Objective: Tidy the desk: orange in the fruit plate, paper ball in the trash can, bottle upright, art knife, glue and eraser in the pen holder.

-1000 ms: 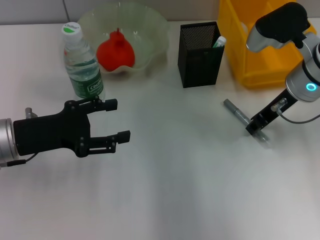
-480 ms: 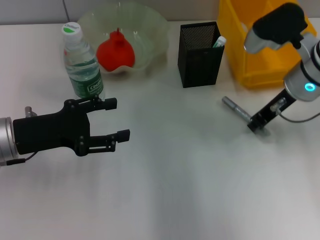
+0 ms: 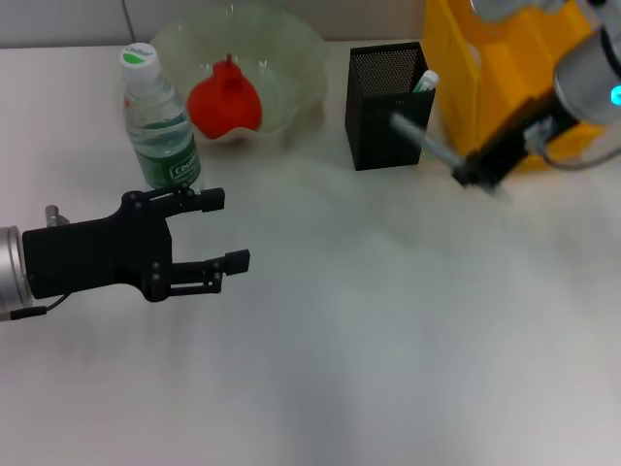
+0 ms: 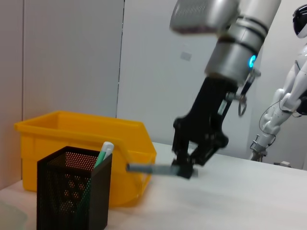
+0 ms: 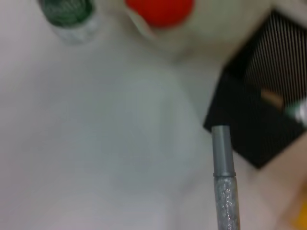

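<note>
My right gripper (image 3: 475, 173) is shut on the grey art knife (image 3: 419, 136) and holds it in the air, just right of the black mesh pen holder (image 3: 385, 107). The knife's free end points toward the holder, as the left wrist view (image 4: 151, 168) and the right wrist view (image 5: 223, 182) also show. A green-and-white glue stick (image 3: 425, 82) stands in the holder. The orange (image 3: 225, 97) lies in the pale-green fruit plate (image 3: 291, 58). The bottle (image 3: 160, 121) stands upright beside the plate. My left gripper (image 3: 231, 230) is open and empty at the left. The paper ball is out of view.
The yellow trash can (image 3: 485, 68) stands right behind my right gripper, close to the pen holder. The white desk (image 3: 369, 320) stretches across the front. A small beige item (image 5: 273, 99) shows inside the holder in the right wrist view.
My right gripper has lifted the art knife off the desk and carried it back and left, toward the pen holder. The left arm has not moved.
</note>
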Controlling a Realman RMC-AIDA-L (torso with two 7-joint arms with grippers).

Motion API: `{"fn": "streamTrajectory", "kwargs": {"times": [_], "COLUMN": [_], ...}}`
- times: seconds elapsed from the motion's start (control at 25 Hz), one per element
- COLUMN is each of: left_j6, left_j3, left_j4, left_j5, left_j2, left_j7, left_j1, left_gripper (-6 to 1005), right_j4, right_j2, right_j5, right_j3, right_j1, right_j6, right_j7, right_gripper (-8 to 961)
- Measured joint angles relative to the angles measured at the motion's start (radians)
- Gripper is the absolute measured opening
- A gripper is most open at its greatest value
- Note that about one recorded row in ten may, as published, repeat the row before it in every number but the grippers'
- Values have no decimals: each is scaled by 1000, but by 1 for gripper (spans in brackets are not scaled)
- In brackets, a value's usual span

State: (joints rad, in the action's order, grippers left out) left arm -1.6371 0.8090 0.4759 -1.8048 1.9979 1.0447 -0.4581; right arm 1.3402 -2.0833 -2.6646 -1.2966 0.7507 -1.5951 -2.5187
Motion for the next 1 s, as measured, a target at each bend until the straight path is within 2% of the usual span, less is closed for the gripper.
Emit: {"fn": "streamTrajectory", "kwargs": {"times": [0.04, 0.08, 0.24, 0.32, 0.44, 0.56, 0.64, 0.8, 0.84, 1.0], "left_j6": [0, 0, 3, 3, 4, 4, 4, 3, 3, 7], "left_j3": [0, 0, -2, -2, -22, -30, -44, -51, -53, -70], "left_j4": [0, 0, 0, 0, 0, 1, 1, 6, 15, 26], "left_j5": [2, 2, 7, 7, 9, 9, 9, 9, 9, 9], "left_j2": [0, 0, -1, -1, -1, -2, -2, -2, 2, 13], "left_j7": [-2, -2, -4, -4, -4, -4, -5, -7, -10, -28], "left_j1": [1, 1, 3, 3, 6, 6, 6, 6, 6, 7], "left_gripper": [837, 837, 837, 837, 837, 837, 837, 837, 837, 837], "right_j4": [94, 94, 277, 304, 403, 428, 452, 482, 494, 502], "right_j2": [1, 1, 1, 1, 0, 0, 2, 2, 2, 1], "right_j5": [0, 0, -85, -99, -164, -218, -254, -254, -254, -256], "right_j3": [-32, -32, -91, -97, -136, -168, -206, -210, -213, -219], "right_j1": [-4, -4, -27, -33, -73, -100, -148, -189, -220, -268], "right_j6": [-21, -21, -11, -7, 24, 61, 131, 201, 261, 359], "right_j7": [14, 14, 105, 133, 276, 338, 442, 559, 641, 761], "right_gripper": [141, 142, 142, 141, 139, 139, 139, 139, 140, 140]}}
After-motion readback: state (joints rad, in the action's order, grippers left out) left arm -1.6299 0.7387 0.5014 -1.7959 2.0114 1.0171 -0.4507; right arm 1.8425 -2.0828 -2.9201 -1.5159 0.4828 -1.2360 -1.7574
